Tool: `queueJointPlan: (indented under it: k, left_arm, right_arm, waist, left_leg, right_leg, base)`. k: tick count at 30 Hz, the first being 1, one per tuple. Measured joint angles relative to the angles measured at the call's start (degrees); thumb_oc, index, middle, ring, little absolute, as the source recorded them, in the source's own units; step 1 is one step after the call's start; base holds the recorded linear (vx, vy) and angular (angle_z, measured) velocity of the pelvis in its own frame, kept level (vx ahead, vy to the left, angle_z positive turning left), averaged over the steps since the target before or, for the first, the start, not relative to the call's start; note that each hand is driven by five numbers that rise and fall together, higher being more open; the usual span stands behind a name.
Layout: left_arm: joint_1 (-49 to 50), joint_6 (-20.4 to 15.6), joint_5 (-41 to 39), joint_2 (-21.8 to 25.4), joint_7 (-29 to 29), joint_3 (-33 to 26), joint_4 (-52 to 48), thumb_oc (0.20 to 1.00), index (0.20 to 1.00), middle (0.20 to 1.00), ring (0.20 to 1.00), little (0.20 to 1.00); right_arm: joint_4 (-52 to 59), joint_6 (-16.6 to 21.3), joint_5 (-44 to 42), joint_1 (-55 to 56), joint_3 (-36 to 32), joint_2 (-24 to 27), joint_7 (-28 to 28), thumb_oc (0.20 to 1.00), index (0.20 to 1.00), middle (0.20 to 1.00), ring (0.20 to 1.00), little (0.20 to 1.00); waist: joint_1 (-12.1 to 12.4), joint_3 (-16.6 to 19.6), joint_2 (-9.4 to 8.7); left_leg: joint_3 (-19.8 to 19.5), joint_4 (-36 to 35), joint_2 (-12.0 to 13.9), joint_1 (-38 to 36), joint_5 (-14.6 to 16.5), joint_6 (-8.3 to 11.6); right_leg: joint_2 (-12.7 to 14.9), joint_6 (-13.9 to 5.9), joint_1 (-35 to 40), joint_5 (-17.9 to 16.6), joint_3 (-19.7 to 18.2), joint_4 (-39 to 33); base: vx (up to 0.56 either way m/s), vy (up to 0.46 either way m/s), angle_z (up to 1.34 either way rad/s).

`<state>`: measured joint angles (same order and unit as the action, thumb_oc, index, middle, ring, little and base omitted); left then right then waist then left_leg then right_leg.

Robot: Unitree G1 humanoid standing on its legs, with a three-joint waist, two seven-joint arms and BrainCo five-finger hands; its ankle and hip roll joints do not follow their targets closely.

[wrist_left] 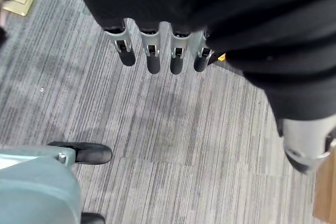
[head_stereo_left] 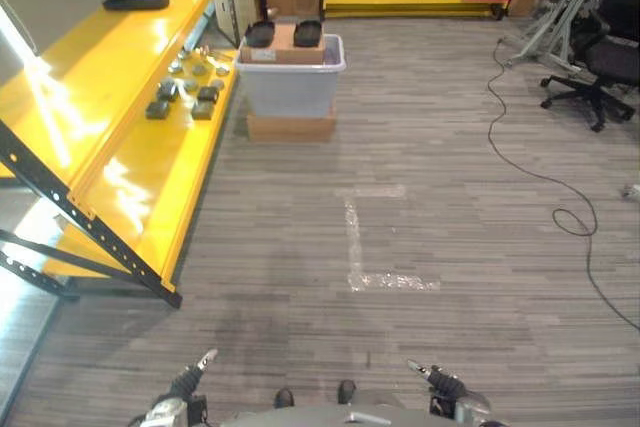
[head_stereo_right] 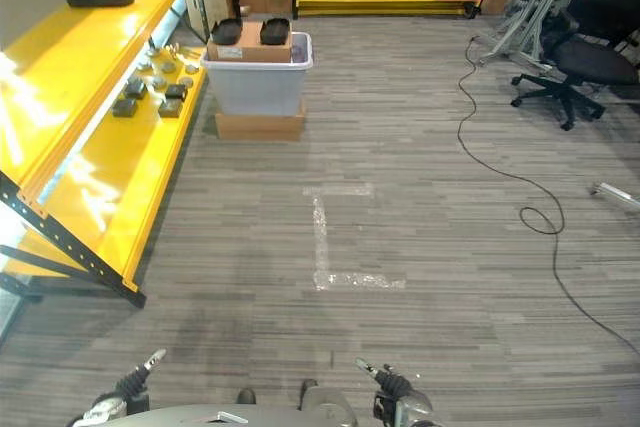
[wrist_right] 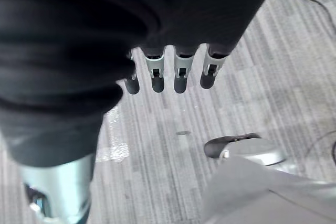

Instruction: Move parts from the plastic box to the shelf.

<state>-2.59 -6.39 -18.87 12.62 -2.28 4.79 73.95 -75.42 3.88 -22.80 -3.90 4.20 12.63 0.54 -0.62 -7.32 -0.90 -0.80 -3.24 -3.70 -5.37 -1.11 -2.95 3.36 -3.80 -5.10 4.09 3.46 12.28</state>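
Plastic box (head_stereo_left: 291,87): sitting at 12 o'clock, beside shelf (head_stereo_left: 120,117). Left hand (wrist_left: 152,51), right hand (wrist_right: 168,72): hanging released, grasping nothing. Risk: walking approach clipping shelf frame.

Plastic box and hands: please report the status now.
Left hand and right hand open, empty, low. Box far ahead by the shelf, parts on top. Bare floor between.
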Motion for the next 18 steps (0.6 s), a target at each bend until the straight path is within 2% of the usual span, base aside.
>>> queueJointPlan:
  k: [1, 2, 5, 6, 7, 8, 10, 11, 12, 13, 14, 15, 16, 17, 18]
  left_arm:
    - [0.1, 0.1, 0.3, -0.1, 0.1, -0.1, 1.2, 1.000, 1.000, 1.000, 1.000, 1.000]
    - [0.2, 0.1, 0.5, -0.2, 0.0, -0.2, 2.1, 1.000, 1.000, 1.000, 1.000, 1.000]
    - [-0.1, 0.3, 0.5, -0.2, 0.0, -0.2, 3.4, 1.000, 1.000, 1.000, 1.000, 1.000]
    - [-0.1, 0.3, 0.5, -0.2, 0.0, -0.2, 3.4, 1.000, 1.000, 1.000, 1.000, 1.000]
    - [-0.1, 0.2, 0.5, -0.2, 0.0, 0.4, 3.4, 1.000, 1.000, 1.000, 1.000, 1.000]
    - [-0.5, 0.2, 0.7, -0.7, 0.1, 0.6, 3.3, 1.000, 1.000, 1.000, 1.000, 1.000]
    - [-0.6, 0.2, 1.1, -1.8, 0.1, 1.2, 3.3, 1.000, 1.000, 1.000, 1.000, 1.000]
    - [-0.6, 0.2, 1.0, -2.4, 0.1, 1.1, 3.3, 1.000, 1.000, 1.000, 1.000, 1.000]
    - [-0.5, 0.3, 1.0, -2.8, 0.1, 1.2, 3.3, 1.000, 1.000, 1.000, 1.000, 1.000]
    - [-0.2, 0.5, 0.9, -3.1, 0.3, 0.7, 3.3, 1.000, 1.000, 1.000, 1.000, 1.000]
    - [0.7, 0.5, 0.9, -3.2, 0.7, 0.8, 3.3, 1.000, 1.000, 1.000, 1.000, 1.000]
    - [0.3, 0.6, 0.9, -3.3, 1.1, 0.9, 3.3, 1.000, 1.000, 1.000, 1.000, 1.000]
    - [0.8, 0.6, 1.0, -3.4, 1.3, 1.0, 3.4, 1.000, 1.000, 1.000, 1.000, 1.000]
    - [0.7, 0.6, 1.0, -3.7, 1.4, 1.1, 3.4, 1.000, 1.000, 1.000, 1.000, 1.000]
    - [-0.4, 0.3, 0.2, -3.9, 1.5, 0.6, 3.5, 1.000, 1.000, 1.000, 1.000, 1.000]
  right_arm:
    - [-0.3, -0.2, -0.4, 1.7, -0.4, -0.3, 0.0, 1.000, 1.000, 1.000, 1.000, 1.000]
    - [-0.4, 0.0, -1.2, 1.1, -0.8, -0.2, 0.0, 1.000, 1.000, 1.000, 1.000, 1.000]
    - [-0.4, -0.2, -2.9, 1.1, -0.3, -0.2, 0.1, 1.000, 1.000, 1.000, 1.000, 1.000]
    - [-0.2, -0.2, -3.0, 1.1, -0.2, -0.2, 0.1, 1.000, 1.000, 1.000, 1.000, 1.000]
    - [-0.4, -0.2, -4.0, 1.2, 0.1, -0.2, 0.1, 1.000, 1.000, 1.000, 1.000, 1.000]
    - [-0.3, -0.2, -4.1, 1.4, 0.0, 0.1, 0.1, 1.000, 1.000, 1.000, 1.000, 1.000]
    - [-0.5, -0.2, -4.6, 2.0, -0.1, 0.7, 0.2, 1.000, 1.000, 1.000, 1.000, 1.000]
    - [-1.8, -0.1, -4.8, 3.0, -0.1, 1.0, 0.5, 1.000, 1.000, 1.000, 1.000, 1.000]
    - [-4.3, 0.1, -5.1, 2.2, -0.4, 1.3, 0.8, 1.000, 1.000, 1.000, 1.000, 1.000]
    - [-5.4, -0.5, -5.6, 2.6, -0.2, 1.5, 1.0, 1.000, 1.000, 1.000, 1.000, 1.000]
    - [-5.4, -0.5, -5.6, 2.9, -0.3, 1.8, 1.4, 1.000, 1.000, 1.000, 1.000, 1.000]
    - [-5.4, -0.5, -5.7, 3.2, -0.2, 2.1, 1.6, 1.000, 1.000, 1.000, 1.000, 1.000]
    - [-4.9, -0.6, -5.4, 2.8, 0.1, 2.3, 1.7, 1.000, 1.000, 1.000, 1.000, 1.000]
    - [-3.9, -0.6, -4.7, 2.6, 0.1, 2.6, 1.8, 1.000, 1.000, 1.000, 1.000, 1.000]
    - [-4.4, -0.3, -4.1, 2.3, 1.1, 2.9, 1.9, 1.000, 1.000, 1.000, 1.000, 1.000]
  waist:
    - [-0.3, 0.1, -0.44]
    - [-0.3, 0.0, -0.10]
    - [-2.3, -0.4, 0.11]
    - [-2.6, -0.5, 0.07]
    - [-3.9, -0.5, -0.21]
    - [-4.8, -0.3, -0.13]
    - [-4.9, 0.2, 2.26]
    - [-4.9, 0.6, 3.03]
    - [-4.9, 0.6, 3.55]
    - [-4.1, 2.0, 3.10]
    - [-3.1, 2.9, 2.60]
    - [-3.2, 3.1, 1.43]
    - [-2.2, 3.5, 0.73]
    - [-2.2, 3.6, 0.39]
    - [-2.0, 3.4, -1.07]
  left_leg:
    - [0.6, -0.5, 0.3, -0.4, 0.1, 0.07]
    - [0.7, -1.1, 0.8, -0.7, 0.0, -0.02]
    - [0.6, -1.2, 1.3, -0.3, 0.0, -0.25]
    - [0.6, -1.3, 1.4, -0.3, 0.0, -0.18]
    - [0.1, -1.3, 1.3, -0.6, 0.6, 0.74]
    - [-1.1, -1.4, 2.1, -1.3, 1.3, 1.86]
    - [-2.3, -1.3, 4.9, -2.1, 2.4, 3.59]
    - [-2.7, -0.9, 6.3, -2.6, 3.0, 4.12]
    - [-3.2, 0.2, 7.6, -3.1, 4.0, 5.72]
    - [-4.2, 2.9, 8.5, -3.2, 4.6, 7.00]
    - [-4.6, 5.6, 8.6, -2.3, 4.3, 7.12]
    - [-5.3, 9.4, 8.0, -0.8, 4.8, 7.52]
    - [-5.8, 13.5, 7.1, 1.1, 4.4, 8.54]
    - [-6.7, 19.2, 6.5, 4.0, 4.5, 8.88]
    - [-7.8, 28.7, 5.1, 8.9, 4.5, 9.59]
  right_leg:
    - [0.8, 0.05, -0.4, -0.1, 0.2, -0.6]
    - [0.7, -0.06, -1.2, -0.2, -0.1, -1.1]
    - [0.4, -1.42, -4.7, -2.2, -2.3, -3.9]
    - [0.5, -1.31, -5.3, -2.6, -2.5, -4.1]
    - [0.4, -1.57, -6.0, -6.4, -3.9, -6.6]
    - [-0.1, -0.44, -4.8, -10.2, -3.8, -7.2]
    - [-2.3, 0.72, -2.2, -9.8, -1.6, -9.5]
    - [-3.5, 2.12, -0.6, -9.5, -0.6, -11.0]
    - [-4.6, 3.11, 0.8, -8.7, 0.5, -11.6]
    - [-5.7, 4.54, 3.0, -8.1, 1.3, -12.7]
    - [-5.9, 4.98, 4.0, -7.8, 1.8, -13.7]
    - [-5.5, 4.90, 5.5, -8.3, 1.8, -15.5]
    - [-5.3, 6.31, 6.0, -8.1, 2.0, -16.4]
    - [-5.2, 6.42, 6.4, -8.0, 2.2, -17.1]
    - [-4.5, 6.70, 6.4, -8.6, 2.2, -17.3]
  base:
    - [0.16, -0.037, -0.29]
    - [0.09, -0.023, -0.23]
    - [0.09, -0.037, -0.12]
    - [0.16, -0.080, 0.11]
    - [0.25, -0.156, 0.33]
    - [0.25, -0.155, 0.39]
    - [0.39, -0.281, 0.32]
    - [0.36, -0.274, 0.26]
    - [0.26, -0.239, 0.31]
    - [0.15, -0.146, 0.28]
    - [0.29, -0.267, 0.24]
    - [0.14, -0.121, 0.03]
    - [0.17, -0.147, 0.04]
    - [0.08, -0.065, -0.06]
    - [0.15, -0.102, -0.04]
